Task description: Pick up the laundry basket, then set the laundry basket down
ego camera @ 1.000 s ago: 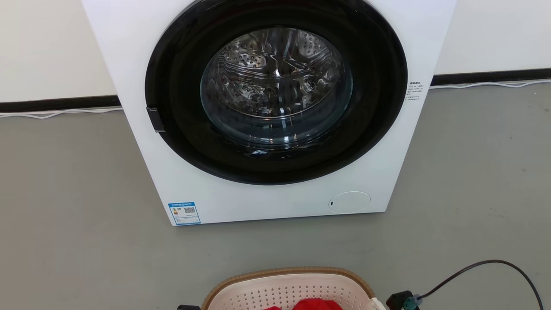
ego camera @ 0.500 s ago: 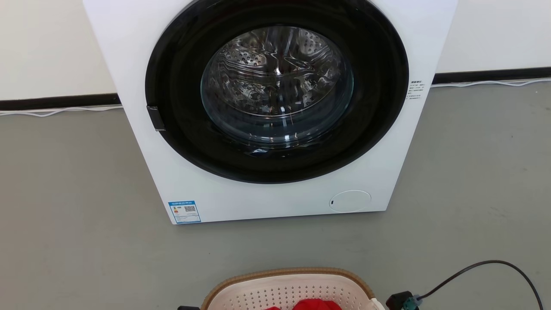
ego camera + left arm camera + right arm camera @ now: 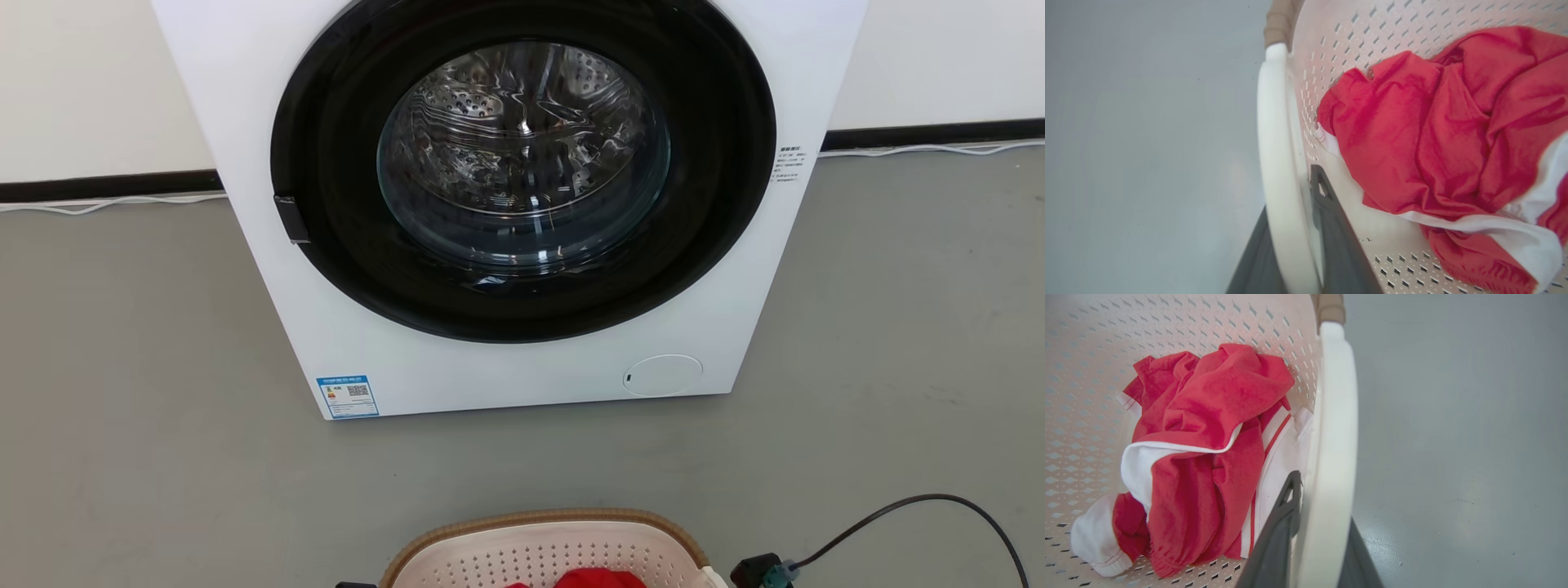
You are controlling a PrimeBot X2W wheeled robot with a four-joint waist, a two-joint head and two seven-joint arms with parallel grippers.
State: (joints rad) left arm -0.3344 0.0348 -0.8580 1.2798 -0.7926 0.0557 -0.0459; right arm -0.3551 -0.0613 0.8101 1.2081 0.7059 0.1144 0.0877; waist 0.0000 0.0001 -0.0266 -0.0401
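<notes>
Your jaws grasp both white loop handles (image 3: 1276, 163) of the cream-white perforated plastic laundry basket (image 3: 543, 555); likely mid-carry, so lower it level next.

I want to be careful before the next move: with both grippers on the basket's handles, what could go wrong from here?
The left gripper and right gripper each pinch a thin white loop handle of the cream-white perforated plastic laundry basket; uneven motion could tilt it and spill the red-and-white garment. The white washing machine stands ahead; a forward swing may bump it. The black cable by the right gripper might snag.
</notes>
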